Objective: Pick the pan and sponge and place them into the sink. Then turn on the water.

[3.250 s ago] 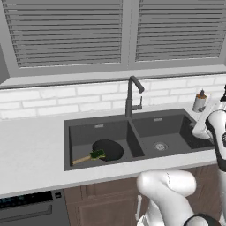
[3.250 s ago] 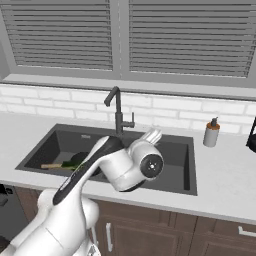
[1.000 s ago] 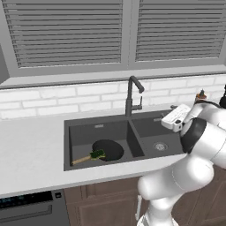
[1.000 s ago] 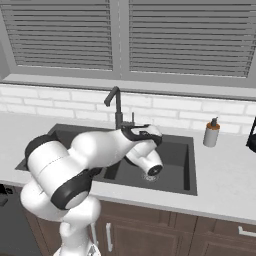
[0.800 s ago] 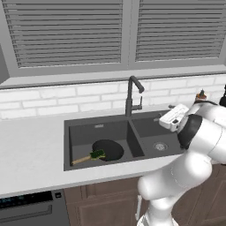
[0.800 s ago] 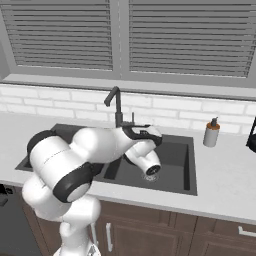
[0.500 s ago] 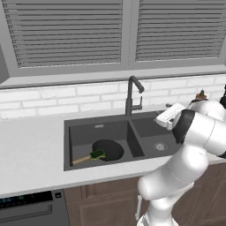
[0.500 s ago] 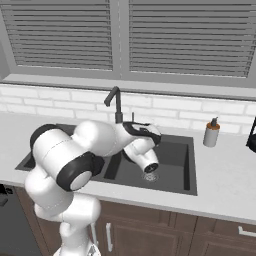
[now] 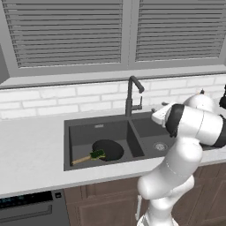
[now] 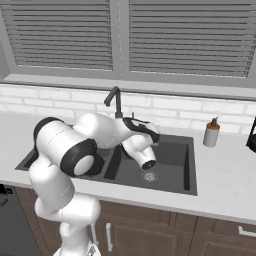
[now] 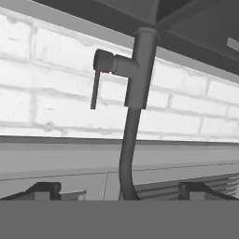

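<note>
The black pan (image 9: 109, 149) lies in the left basin of the dark grey sink (image 9: 88, 131), its wooden handle pointing front-left. The green sponge (image 9: 97, 154) rests where the handle meets the pan. My gripper (image 11: 120, 190) is open and holds nothing, its fingertips (image 11: 45, 189) spread wide on either side of the faucet's curved neck. It hovers over the right basin, just right of the dark faucet (image 9: 129, 94), and looks at it upside down: the faucet body (image 11: 141, 65) and its side lever (image 11: 95, 88) sit close ahead. No water shows at the spout.
A white soap bottle (image 10: 211, 132) stands on the counter right of the sink. The right basin's drain (image 10: 149, 176) lies below my hand. A white brick wall and a window sill rise directly behind the faucet.
My hand has swung left over the right basin and come closer to the faucet. The gripper has stayed open. Pan and sponge have not moved.
</note>
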### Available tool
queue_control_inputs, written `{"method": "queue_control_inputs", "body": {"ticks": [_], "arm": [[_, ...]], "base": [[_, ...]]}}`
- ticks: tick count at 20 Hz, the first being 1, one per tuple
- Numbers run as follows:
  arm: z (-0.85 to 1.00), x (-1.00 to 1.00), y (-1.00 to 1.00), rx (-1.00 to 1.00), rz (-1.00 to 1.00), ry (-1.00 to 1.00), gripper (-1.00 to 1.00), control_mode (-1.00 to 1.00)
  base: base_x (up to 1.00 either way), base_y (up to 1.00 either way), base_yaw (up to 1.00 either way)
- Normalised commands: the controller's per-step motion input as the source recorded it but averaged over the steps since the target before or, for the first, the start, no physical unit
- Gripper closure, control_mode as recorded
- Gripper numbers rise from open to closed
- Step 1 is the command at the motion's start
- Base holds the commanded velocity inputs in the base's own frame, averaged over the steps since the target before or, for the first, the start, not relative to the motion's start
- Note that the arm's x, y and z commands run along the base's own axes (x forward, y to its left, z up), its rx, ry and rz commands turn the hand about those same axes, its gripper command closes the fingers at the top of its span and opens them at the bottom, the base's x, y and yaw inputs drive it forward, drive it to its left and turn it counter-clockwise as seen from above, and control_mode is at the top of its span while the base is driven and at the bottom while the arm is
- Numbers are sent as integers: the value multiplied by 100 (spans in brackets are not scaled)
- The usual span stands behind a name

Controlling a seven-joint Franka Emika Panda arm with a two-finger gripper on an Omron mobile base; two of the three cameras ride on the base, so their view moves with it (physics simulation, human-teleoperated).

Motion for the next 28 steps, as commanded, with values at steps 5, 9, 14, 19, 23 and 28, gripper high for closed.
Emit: {"method": "queue_control_inputs", "body": {"ticks": [5, 9, 14, 19, 23, 28], "arm": [[0, 22, 11, 9, 0, 0, -100, -100], [5, 15, 5, 9, 0, 0, -100, -100], [7, 12, 4, 6, 0, 0, -100, -100], [0, 16, 17, 0, 0, 0, -100, -100], [0, 25, 10, 0, 0, 0, -100, -100], [-8, 40, 0, 0, 0, 3, -100, -100]], "base": [[0, 0, 0], [0, 0, 0], [0, 0, 0], [0, 0, 0], [0, 0, 0], [0, 0, 0]]}}
